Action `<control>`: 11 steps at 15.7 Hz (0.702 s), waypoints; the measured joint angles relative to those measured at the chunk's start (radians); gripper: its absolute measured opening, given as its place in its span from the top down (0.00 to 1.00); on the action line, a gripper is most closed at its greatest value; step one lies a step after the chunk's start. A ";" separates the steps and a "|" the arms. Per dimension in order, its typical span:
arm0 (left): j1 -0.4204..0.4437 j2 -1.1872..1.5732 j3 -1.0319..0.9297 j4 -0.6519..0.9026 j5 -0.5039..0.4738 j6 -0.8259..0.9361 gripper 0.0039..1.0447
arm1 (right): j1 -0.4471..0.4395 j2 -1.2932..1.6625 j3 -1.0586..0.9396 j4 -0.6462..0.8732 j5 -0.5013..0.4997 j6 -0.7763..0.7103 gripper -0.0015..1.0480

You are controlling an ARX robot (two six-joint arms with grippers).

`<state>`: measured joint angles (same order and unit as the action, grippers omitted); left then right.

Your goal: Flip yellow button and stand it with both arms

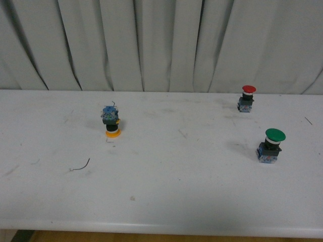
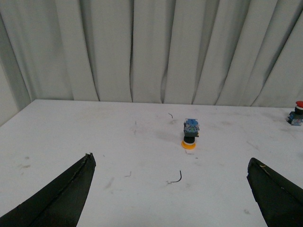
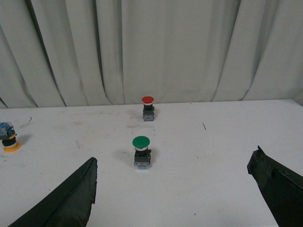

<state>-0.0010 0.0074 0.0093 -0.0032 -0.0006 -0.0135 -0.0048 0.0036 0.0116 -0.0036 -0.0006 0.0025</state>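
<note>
The yellow button (image 1: 112, 121) stands upside down on the white table (image 1: 166, 196), yellow cap on the surface and blue-grey base on top. It shows in the left wrist view as the yellow button (image 2: 190, 134), well ahead of my open left gripper (image 2: 171, 163), and at the edge of the right wrist view as the yellow button (image 3: 8, 138). My right gripper (image 3: 174, 163) is open with nothing between its fingers. Neither arm appears in the front view.
A red-capped button (image 1: 247, 98) stands upright at the back right, and a green-capped button (image 1: 271, 145) stands upright nearer the front right. A thin dark wire scrap (image 1: 82, 166) lies front left of the yellow button. Grey curtain behind the table.
</note>
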 joint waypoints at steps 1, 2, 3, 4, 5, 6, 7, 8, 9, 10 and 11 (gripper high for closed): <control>0.000 0.000 0.000 0.000 0.000 0.000 0.06 | 0.000 0.000 0.000 0.000 0.000 0.000 0.06; 0.000 0.000 0.000 0.000 0.000 0.000 0.06 | 0.000 0.000 0.000 0.000 0.000 0.000 0.06; 0.000 0.000 0.000 0.000 0.000 0.000 0.06 | 0.000 0.000 0.000 0.000 0.000 0.000 0.06; 0.000 0.000 0.000 0.000 0.000 0.000 0.06 | 0.000 0.000 0.000 0.000 0.000 0.000 0.06; 0.000 0.000 0.000 0.000 0.000 0.000 0.06 | 0.000 0.000 0.000 0.000 0.000 0.000 0.06; 0.000 0.000 0.000 0.000 0.000 0.000 0.06 | 0.000 0.000 0.000 0.000 0.000 0.000 0.06; 0.000 0.000 0.000 0.000 0.000 0.000 0.06 | 0.000 0.000 0.000 0.000 0.000 0.000 0.06; 0.000 0.000 0.000 0.000 0.000 0.000 0.06 | 0.000 0.000 0.000 0.000 0.000 0.000 0.06; 0.000 0.000 0.000 0.000 0.000 0.000 0.06 | 0.000 0.000 0.000 0.000 0.000 0.000 0.06; -0.006 0.003 0.003 -0.018 -0.018 -0.010 0.06 | 0.000 0.000 0.000 0.000 0.000 0.000 0.06; -0.057 0.067 0.026 -0.059 -0.146 -0.076 0.06 | 0.000 0.000 0.000 0.000 0.001 0.000 0.06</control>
<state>-0.0582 0.0746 0.0349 -0.0624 -0.1463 -0.0898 -0.0048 0.0036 0.0116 -0.0036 0.0002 0.0025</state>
